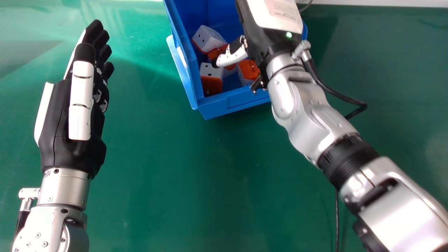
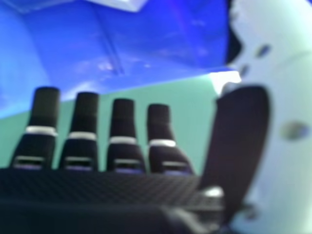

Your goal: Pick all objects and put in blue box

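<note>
Our right hand (image 1: 269, 31) is relaxed over the box (image 1: 215, 107), left hand (image 1: 59, 122) loose; front-left plug's (image 1: 211, 83) orange end points our way, long axis too lol

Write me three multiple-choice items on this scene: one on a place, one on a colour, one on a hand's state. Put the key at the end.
1. Where are the white-and-orange blocks?
A) Inside the blue box
B) In front of it
C) To its left

2. What colour is the tabletop?
A) White
B) Brown
C) Green

3. How is the left hand?
A) Curled round a block
B) Fingers straight, holding nothing
C) Pressed against the box

Key:
1. A: the head view shows them within the box's walls.
2. C: the surface around the box is green.
3. B: its fingers extend, with nothing in them, away from the box.
</note>
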### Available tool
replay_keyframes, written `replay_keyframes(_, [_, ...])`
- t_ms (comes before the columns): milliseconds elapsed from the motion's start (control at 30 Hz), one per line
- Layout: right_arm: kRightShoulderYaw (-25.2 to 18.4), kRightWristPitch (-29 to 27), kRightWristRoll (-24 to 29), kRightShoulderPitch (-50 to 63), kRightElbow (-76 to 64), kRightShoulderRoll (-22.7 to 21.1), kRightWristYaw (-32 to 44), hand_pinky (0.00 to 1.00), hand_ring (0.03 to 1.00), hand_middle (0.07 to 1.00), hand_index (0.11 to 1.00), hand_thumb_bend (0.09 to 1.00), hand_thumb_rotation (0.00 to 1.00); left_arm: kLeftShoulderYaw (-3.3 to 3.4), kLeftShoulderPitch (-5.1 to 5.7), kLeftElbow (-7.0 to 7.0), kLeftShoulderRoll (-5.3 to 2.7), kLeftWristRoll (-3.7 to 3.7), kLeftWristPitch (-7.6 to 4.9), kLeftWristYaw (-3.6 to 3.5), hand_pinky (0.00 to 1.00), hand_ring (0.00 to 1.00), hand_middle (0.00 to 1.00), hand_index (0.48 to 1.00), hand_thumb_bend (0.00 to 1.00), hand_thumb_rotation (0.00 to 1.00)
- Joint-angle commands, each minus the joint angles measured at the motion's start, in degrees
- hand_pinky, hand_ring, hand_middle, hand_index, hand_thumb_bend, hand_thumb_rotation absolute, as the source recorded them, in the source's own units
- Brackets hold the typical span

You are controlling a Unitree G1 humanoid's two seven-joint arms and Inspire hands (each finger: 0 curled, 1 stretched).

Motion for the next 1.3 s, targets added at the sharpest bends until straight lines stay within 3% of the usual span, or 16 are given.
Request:
replay_keyframes(0, [-0.12,0.52,-1.31,1.91,-6.79,-1.73,1.20,0.59,0.714,0.764,0.769,0.623,0.00,0.42,-0.61,0.57,0.00,-0.34,-2.02,-0.53,1.00,0.98,0.97,0.940,0.63,0.92])
replay_keyframes(367, [-2.22,6.86,-5.58,23.78,-46.19,-7.52,9.74,0.56,0.697,0.746,0.741,0.651,0.00,1.07,-1.09,3.49,-0.45,-1.61,-4.23,-1.36,0.99,0.96,0.95,0.933,0.63,0.88])
replay_keyframes(567, [-4.53,1.81,-6.10,38.83,-60.69,-8.75,5.88,0.54,0.682,0.726,0.718,0.628,0.00,1.31,-0.53,3.95,-0.40,-1.64,-4.79,-1.63,0.97,0.96,0.95,0.927,0.64,0.85])
replay_keyframes(700, [-7.08,-3.80,-1.56,47.84,-65.21,-8.04,4.47,0.53,0.675,0.720,0.710,0.601,0.00,1.30,-0.03,3.52,-0.18,-1.61,-4.64,-1.99,0.96,0.95,0.94,0.922,0.65,0.84])
replay_keyframes(733, [-7.54,-4.71,-0.99,49.58,-65.87,-7.71,4.17,0.53,0.671,0.715,0.704,0.559,0.02,1.32,0.08,3.43,-0.16,-1.68,-4.60,-2.07,0.96,0.95,0.94,0.921,0.65,0.84])
replay_keyframes(833, [-9.05,-7.08,2.56,55.23,-67.74,-5.72,3.59,0.52,0.668,0.711,0.700,0.517,0.06,1.30,0.33,3.17,-0.27,-1.55,-4.41,-1.87,0.96,0.95,0.94,0.921,0.65,0.84])
replay_keyframes(867, [-9.49,-7.42,4.22,57.03,-68.48,-4.84,3.79,0.52,0.666,0.707,0.696,0.477,0.13,1.30,0.39,3.15,-0.39,-1.65,-4.44,-1.86,0.96,0.95,0.94,0.919,0.66,0.83])
replay_keyframes(900, [-9.86,-7.34,5.65,58.69,-69.31,-3.95,4.17,0.52,0.666,0.707,0.696,0.477,0.13,1.30,0.42,3.15,-0.49,-1.82,-4.48,-1.90,0.96,0.95,0.94,0.919,0.66,0.83])
replay_keyframes(967, [-10.51,-6.45,8.88,61.88,-71.21,-1.86,5.27,0.52,0.670,0.712,0.703,0.440,0.34,1.20,0.48,3.15,-0.45,-1.75,-4.52,-1.99,0.95,0.94,0.93,0.911,0.66,0.82])
replay_keyframes(1000, [-10.83,-6.15,10.36,63.14,-72.02,-1.28,5.99,0.52,0.670,0.712,0.703,0.440,0.34,1.11,0.52,3.07,-0.43,-1.63,-4.50,-1.98,0.95,0.94,0.93,0.911,0.66,0.82])
replay_keyframes(1067, [-11.96,-5.66,14.61,65.40,-73.41,-0.44,8.22,0.55,0.692,0.731,0.721,0.448,0.57,0.88,0.62,2.89,-0.36,-1.39,-4.52,-2.06,0.94,0.94,0.93,0.906,0.66,0.82])
replay_keyframes(1100, [-12.62,-5.39,16.98,66.49,-74.13,-0.09,9.45,0.58,0.713,0.748,0.735,0.459,0.65,0.79,0.69,2.86,-0.36,-1.66,-4.53,-2.33,0.94,0.94,0.93,0.905,0.66,0.82])
replay_keyframes(1133, [-13.23,-5.24,19.11,67.39,-74.70,0.25,10.47,0.58,0.713,0.748,0.735,0.459,0.65,0.74,0.76,2.91,-0.34,-1.88,-4.61,-2.58,0.94,0.94,0.93,0.905,0.66,0.82])
replay_keyframes(1167, [-13.81,-5.24,21.42,68.28,-75.20,0.52,11.52,0.61,0.738,0.768,0.753,0.465,0.72,0.69,0.86,3.00,-0.30,-1.94,-4.72,-2.83,0.95,0.94,0.93,0.906,0.66,0.82])
replay_keyframes(1233, [-14.83,-5.20,25.62,69.69,-76.03,0.89,13.60,0.61,0.738,0.768,0.753,0.465,0.72,0.64,1.14,3.09,-0.19,-1.77,-4.89,-3.19,0.95,0.94,0.93,0.906,0.66,0.82])
replay_keyframes(1267, [-15.53,-4.81,29.07,70.25,-76.39,1.29,15.10,0.64,0.768,0.793,0.775,0.475,0.78,0.64,1.32,3.13,-0.07,-1.61,-4.93,-3.36,0.96,0.95,0.93,0.910,0.66,0.82])
